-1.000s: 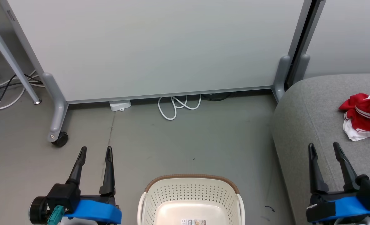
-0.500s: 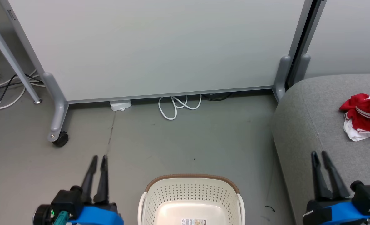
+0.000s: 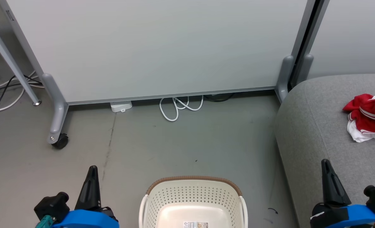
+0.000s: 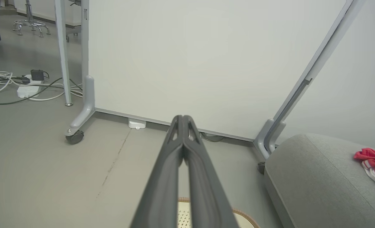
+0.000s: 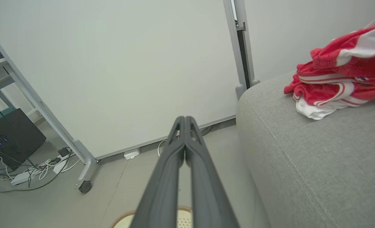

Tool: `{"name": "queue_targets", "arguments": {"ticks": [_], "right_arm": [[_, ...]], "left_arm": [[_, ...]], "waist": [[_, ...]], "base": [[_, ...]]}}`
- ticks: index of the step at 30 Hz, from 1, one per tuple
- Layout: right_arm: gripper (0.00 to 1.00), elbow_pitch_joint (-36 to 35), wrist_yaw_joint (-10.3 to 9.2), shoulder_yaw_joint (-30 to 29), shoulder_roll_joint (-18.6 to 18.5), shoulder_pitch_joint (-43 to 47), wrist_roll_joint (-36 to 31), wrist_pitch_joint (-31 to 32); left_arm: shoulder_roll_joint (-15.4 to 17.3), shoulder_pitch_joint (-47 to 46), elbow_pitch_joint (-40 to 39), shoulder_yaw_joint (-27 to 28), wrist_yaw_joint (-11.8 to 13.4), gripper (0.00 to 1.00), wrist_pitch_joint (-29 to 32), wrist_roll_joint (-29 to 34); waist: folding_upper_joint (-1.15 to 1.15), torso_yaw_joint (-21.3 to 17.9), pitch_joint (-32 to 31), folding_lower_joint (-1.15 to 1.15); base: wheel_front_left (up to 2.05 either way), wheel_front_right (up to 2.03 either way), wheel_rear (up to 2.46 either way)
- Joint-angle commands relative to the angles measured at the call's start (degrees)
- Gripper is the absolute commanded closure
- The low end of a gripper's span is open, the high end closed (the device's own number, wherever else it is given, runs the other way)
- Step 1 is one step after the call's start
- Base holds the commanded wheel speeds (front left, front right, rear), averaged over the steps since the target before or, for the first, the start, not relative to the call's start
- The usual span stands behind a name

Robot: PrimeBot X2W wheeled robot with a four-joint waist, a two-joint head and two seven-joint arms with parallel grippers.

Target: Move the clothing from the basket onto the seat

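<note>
Clothing (image 3: 369, 115) lay bunched on seat (image 3: 310, 126) at 3 o'clock, axis unclear; basket (image 3: 193, 179) at 6; left gripper (image 3: 93, 169), right gripper (image 3: 325, 164) fingers together, pointing 12.

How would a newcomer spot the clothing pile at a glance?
Find the big grey couch cushion at the right of the head view, beside the pale partition panel. On top of it lies a crumpled clothing heap. It is bright red with white stripes, unlike the grey upholstery and the cream basket.
</note>
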Motion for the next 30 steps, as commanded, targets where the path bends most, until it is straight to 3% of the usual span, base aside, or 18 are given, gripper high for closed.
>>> {"name": "queue_targets", "arguments": {"ticks": [1, 30], "right_arm": [[1.00, -0.75, 0.00, -0.06, -0.20, -1.47, 2.08, 0.39], [1.00, 0.15, 0.01, -0.24, -0.29, -3.57, 27.73, 6.85]], "left_arm": [[0.08, -1.85, -1.03, 0.64, -0.24, 1.00, 0.38, -1.91], [-0.51, -3.81, -1.40, 4.17, -1.15, 1.00, 6.73, -27.04]], "waist": [[0.00, -0.02, 0.01, 0.00], [0.00, -0.73, 0.21, 0.00]], "base": [[0.00, 0.00, 0.00], [0.00, 0.00, 0.00]]}}
